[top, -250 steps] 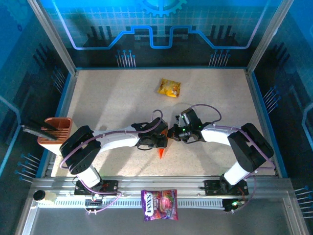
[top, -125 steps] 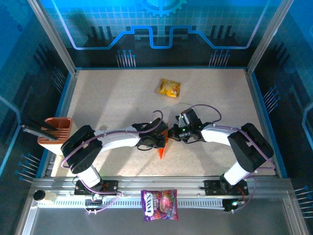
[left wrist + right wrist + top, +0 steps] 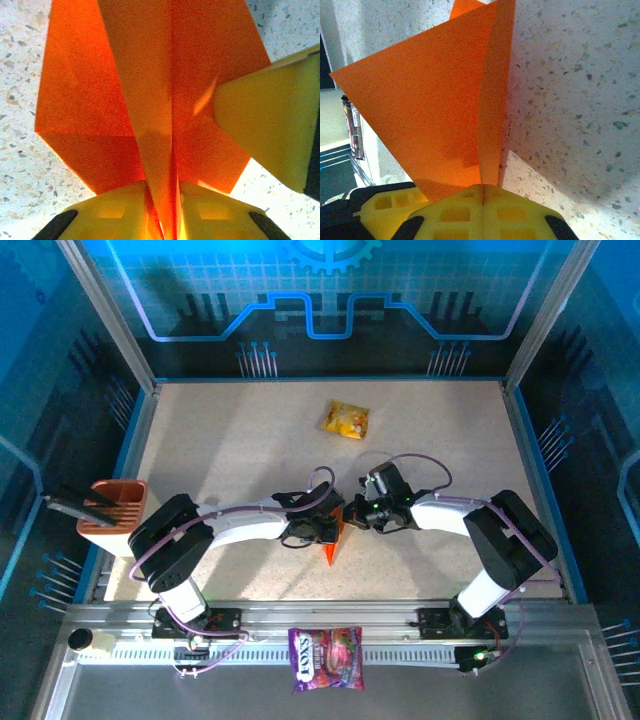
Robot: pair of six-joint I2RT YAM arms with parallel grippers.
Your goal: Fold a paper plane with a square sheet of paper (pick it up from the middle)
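Top external: paper plane [image 3: 331, 552] half hidden

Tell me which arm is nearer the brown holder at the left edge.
Left. The left arm bends just right of the brown holder; the right arm lies far across the table.

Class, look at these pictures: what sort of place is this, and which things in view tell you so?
Probably a robot lab test cell: a left arm and a right arm bolted to a metal rail, a speckled table fenced by an aluminium frame, and a blue printed backdrop.
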